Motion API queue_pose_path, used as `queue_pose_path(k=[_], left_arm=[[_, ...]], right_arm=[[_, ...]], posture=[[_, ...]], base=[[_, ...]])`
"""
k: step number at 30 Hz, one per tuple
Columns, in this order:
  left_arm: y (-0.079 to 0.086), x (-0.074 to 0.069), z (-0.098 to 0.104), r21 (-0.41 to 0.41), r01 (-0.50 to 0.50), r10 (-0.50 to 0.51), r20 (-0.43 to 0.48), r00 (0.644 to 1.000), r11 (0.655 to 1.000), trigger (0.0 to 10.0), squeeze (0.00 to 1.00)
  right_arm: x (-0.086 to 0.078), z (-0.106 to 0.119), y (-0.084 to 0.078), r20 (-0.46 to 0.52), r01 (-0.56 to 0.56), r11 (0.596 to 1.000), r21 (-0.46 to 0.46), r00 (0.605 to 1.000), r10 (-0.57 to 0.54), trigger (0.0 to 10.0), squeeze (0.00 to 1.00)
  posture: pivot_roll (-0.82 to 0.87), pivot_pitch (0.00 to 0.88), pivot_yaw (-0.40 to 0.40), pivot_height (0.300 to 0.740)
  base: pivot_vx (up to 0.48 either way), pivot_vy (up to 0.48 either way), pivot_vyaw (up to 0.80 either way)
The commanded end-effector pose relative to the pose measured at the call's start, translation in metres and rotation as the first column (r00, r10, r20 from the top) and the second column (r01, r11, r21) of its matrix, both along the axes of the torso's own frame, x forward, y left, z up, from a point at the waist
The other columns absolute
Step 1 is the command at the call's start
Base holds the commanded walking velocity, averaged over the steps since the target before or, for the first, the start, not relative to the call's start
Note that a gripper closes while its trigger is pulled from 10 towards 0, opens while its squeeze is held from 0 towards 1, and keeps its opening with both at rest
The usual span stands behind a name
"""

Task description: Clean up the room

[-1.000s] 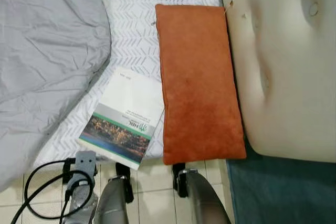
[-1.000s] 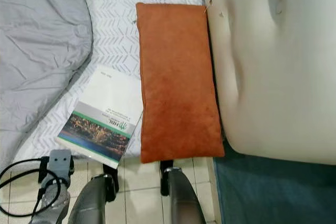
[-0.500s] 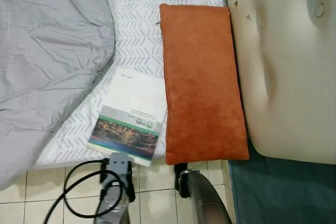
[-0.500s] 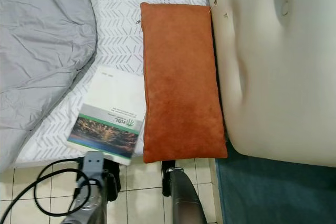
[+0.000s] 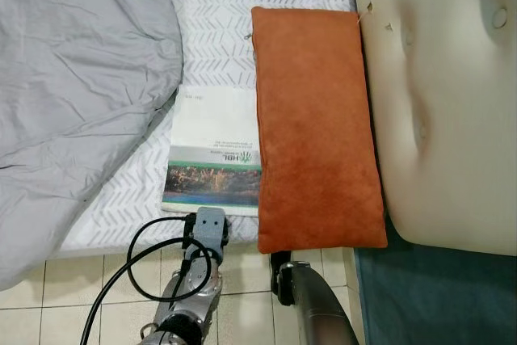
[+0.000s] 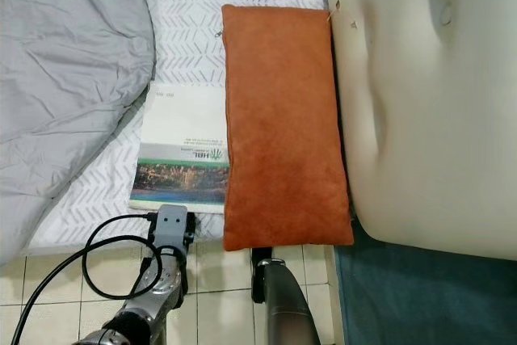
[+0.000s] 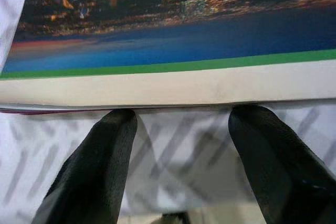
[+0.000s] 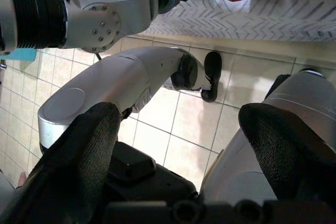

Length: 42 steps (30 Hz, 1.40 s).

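**Op:** Duvet, grey and rumpled, covers the left of the bed. Next to it I see the booklet flat on the patterned sheet, near the bed's front edge. Its long axis runs from that edge toward the back of the bed, with the photo band nearest me.

**Obs:** Anything hidden?

**Op:** Its right edge touches or slips under the orange cushion; I cannot tell which. The print is too small to read.

**Obs:** And the left gripper?

**Op:** My left gripper sits at the booklet's near edge. In the wrist view its fingers are spread apart, tips against the booklet's edge. A black cable loops off that wrist.

**Obs:** Further right?

**Op:** The cushion lies lengthwise, parallel to the booklet, against a cream padded headboard. My right gripper hangs low over the tiled floor, jaws apart.
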<state>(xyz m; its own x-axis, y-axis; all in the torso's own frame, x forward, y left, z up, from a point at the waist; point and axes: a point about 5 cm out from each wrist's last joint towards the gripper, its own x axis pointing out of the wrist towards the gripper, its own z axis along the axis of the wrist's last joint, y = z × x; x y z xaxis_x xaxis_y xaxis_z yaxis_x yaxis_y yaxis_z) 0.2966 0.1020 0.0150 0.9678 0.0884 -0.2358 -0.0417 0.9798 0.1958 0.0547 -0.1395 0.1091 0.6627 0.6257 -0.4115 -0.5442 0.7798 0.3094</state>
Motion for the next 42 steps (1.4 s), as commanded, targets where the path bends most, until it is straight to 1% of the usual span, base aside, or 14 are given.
queue_pose_path(k=[1, 5, 9, 13, 17, 20, 23, 26, 27, 28, 32, 33, 36, 42], left_arm=[[-0.008, -0.019, -0.02, -0.016, 0.022, -0.023, -0.091, 0.996, 1.0, 10.0, 0.0], [-0.032, -0.019, -0.016, -0.068, 0.08, -0.085, -0.083, 0.993, 0.995, 10.0, 0.0], [-0.037, -0.026, -0.02, -0.097, 0.073, -0.082, -0.099, 0.992, 0.993, 10.0, 0.0], [-0.041, -0.05, -0.033, -0.134, 0.072, -0.085, -0.1, 0.991, 0.988, 10.0, 0.0], [-0.025, -0.09, -0.034, -0.161, 0.096, -0.099, -0.005, 0.995, 0.982, 10.0, 0.0], [-0.021, -0.094, -0.031, -0.162, 0.099, -0.099, 0.01, 0.995, 0.982, 10.0, 0.0], [0.003, -0.095, 0.015, -0.112, 0.172, -0.152, 0.167, 0.974, 0.979, 10.0, 0.0], [0.018, -0.087, 0.028, -0.038, 0.153, -0.142, 0.206, 0.968, 0.988, 10.0, 0.0], [0.038, -0.078, 0.041, 0.053, 0.12, -0.129, 0.229, 0.965, 0.991, 10.0, 0.0], [0.038, -0.078, 0.041, 0.053, 0.12, -0.129, 0.229, 0.965, 0.991, 10.0, 0.0], [0.056, -0.056, 0.06, 0.09, 0.12, -0.142, 0.294, 0.945, 0.989, 10.0, 0.0], [0.061, -0.04, 0.079, 0.04, 0.144, -0.149, 0.343, 0.927, 0.989, 10.0, 1.0], [0.063, -0.03, 0.095, -0.018, 0.168, -0.147, 0.397, 0.906, 0.986, 10.0, 1.0], [0.064, -0.022, 0.089, -0.061, 0.154, -0.122, 0.357, 0.926, 0.986, 10.0, 1.0]], right_arm=[[-0.02, -0.013, 0.004, -0.132, -0.033, 0.999, 0.005, 0.991, 0.033, 10.0, 0.0], [-0.021, -0.014, 0.004, -0.131, -0.04, 0.999, 0.001, 0.991, 0.04, 10.0, 0.0], [-0.022, -0.017, 0.005, -0.134, -0.046, 0.999, -0.002, 0.99, 0.045, 10.0, 0.0], [-0.017, -0.023, 0.004, -0.126, -0.043, 0.999, -0.008, 0.991, 0.042, 10.0, 0.0], [0.013, -0.04, 0.001, -0.071, 0.013, 1.0, -0.009, 0.997, -0.014, 10.0, 0.0], [0.018, -0.042, 0.001, -0.06, 0.019, 1.0, -0.009, 0.998, -0.019, 10.0, 0.0], [0.066, -0.053, 0.002, 0.032, 0.065, 0.998, 0.014, 0.997, -0.065, 10.0, 0.0], [0.091, -0.059, 0.001, 0.073, 0.114, 0.993, -0.007, 0.991, -0.113, 10.0, 0.0], [0.119, -0.055, -0.001, 0.133, 0.192, 0.981, -0.001, 0.973, -0.19, 10.0, 0.0], [0.119, -0.055, -0.001, 0.133, 0.192, 0.981, -0.001, 0.973, -0.19, 10.0, 0.0], [0.162, -0.045, -0.01, 0.216, 0.312, 0.949, 0.032, 0.925, -0.312, 10.0, 0.0], [0.186, -0.031, -0.028, 0.324, 0.441, 0.896, 0.057, 0.84, -0.434, 10.0, 1.0], [0.2, -0.02, -0.044, 0.413, 0.531, 0.846, 0.05, 0.76, -0.502, 10.0, 1.0], [0.215, -0.011, -0.055, 0.479, 0.584, 0.81, 0.054, 0.696, -0.535, 10.0, 1.0]], posture=[[-0.3, 0.628, -0.065, 0.74], [-0.3, 0.628, -0.065, 0.74], [-0.3, 0.617, -0.058, 0.74], [-0.28, 0.588, -0.041, 0.74], [-0.2, 0.462, 0.0, 0.74], [-0.2, 0.462, 0.0, 0.74], [-0.1, 0.326, 0.035, 0.74], [-0.06, 0.235, 0.045, 0.74], [-0.05, 0.188, 0.049, 0.74], [-0.05, 0.188, 0.049, 0.74], [-0.02, 0.045, 0.046, 0.74], [-0.01, 0.0, 0.045, 0.74], [-0.01, 0.0, 0.048, 0.74], [-0.04, 0.0, 0.047, 0.74]], base=[[0.0, 0.0, 0.0], [0.0, 0.0, 0.0], [0.0, 0.0, 0.0], [0.0, 0.0, 0.0], [0.0, 0.0, 0.0], [0.0, 0.0, 0.0], [0.0, 0.0, 0.0], [0.0, 0.0, 0.0], [0.0, 0.0, 0.0], [0.0, 0.0, 0.0], [0.0, 0.0, 0.0], [0.0, 0.0, 0.0], [0.0, 0.0, 0.0], [0.0, 0.0, 0.0]])
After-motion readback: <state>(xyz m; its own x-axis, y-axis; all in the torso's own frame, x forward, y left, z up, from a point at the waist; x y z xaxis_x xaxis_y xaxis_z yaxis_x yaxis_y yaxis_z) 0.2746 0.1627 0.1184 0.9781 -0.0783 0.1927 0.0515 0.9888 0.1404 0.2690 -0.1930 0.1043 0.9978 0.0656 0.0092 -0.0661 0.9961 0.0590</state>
